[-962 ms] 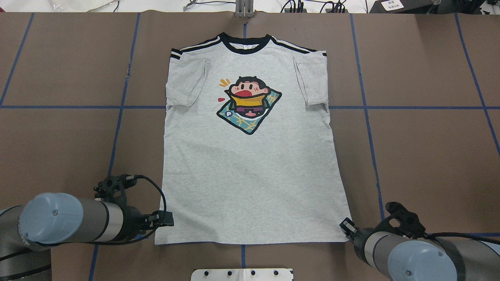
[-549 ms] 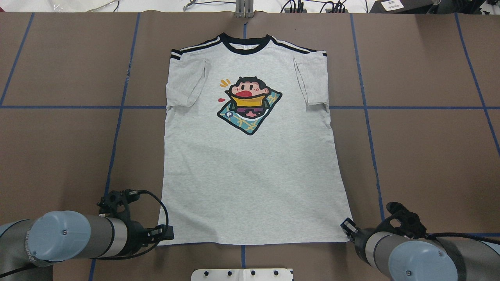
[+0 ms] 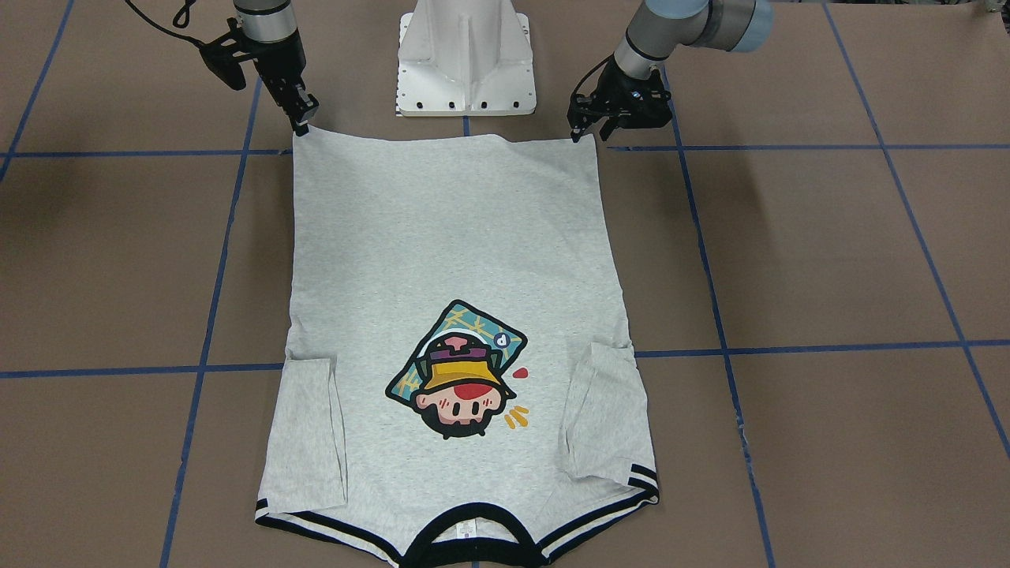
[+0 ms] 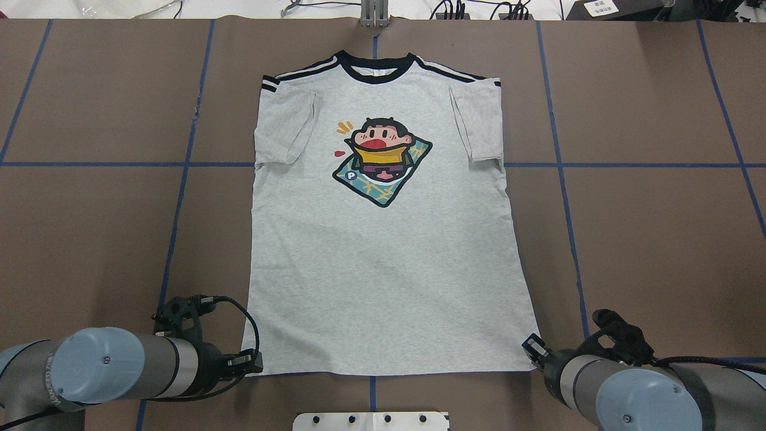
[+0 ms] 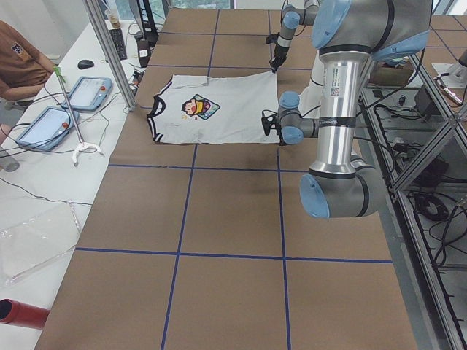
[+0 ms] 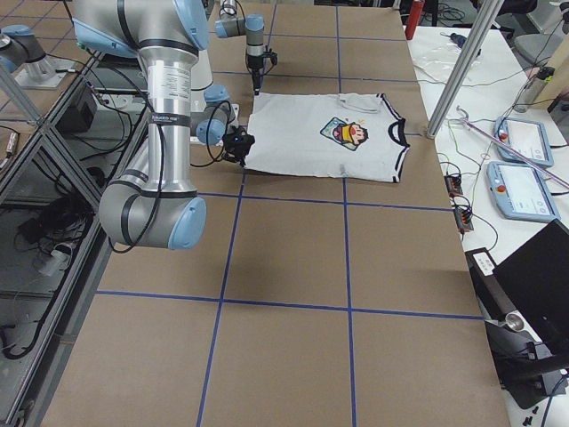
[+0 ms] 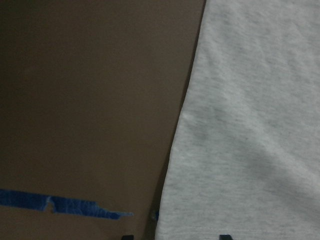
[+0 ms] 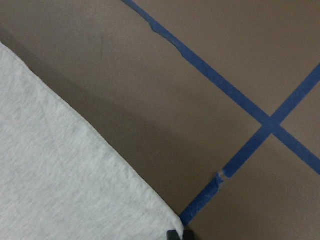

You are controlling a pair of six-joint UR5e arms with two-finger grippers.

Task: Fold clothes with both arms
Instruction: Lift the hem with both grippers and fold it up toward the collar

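T-shirt [image 4: 383, 269], one; left gripper [image 3: 588, 132], right gripper [image 3: 302, 122]

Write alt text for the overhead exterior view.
A grey cartoon-print T-shirt lies flat, face up, sleeves folded inward, on a brown table, collar farthest from the robot. The left gripper and right gripper sit at its two near hem corners.

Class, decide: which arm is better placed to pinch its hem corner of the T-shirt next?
Left, probably. The left gripper is open, straddling the T-shirt hem corner; the right gripper looks shut, tips at the corner's very edge.
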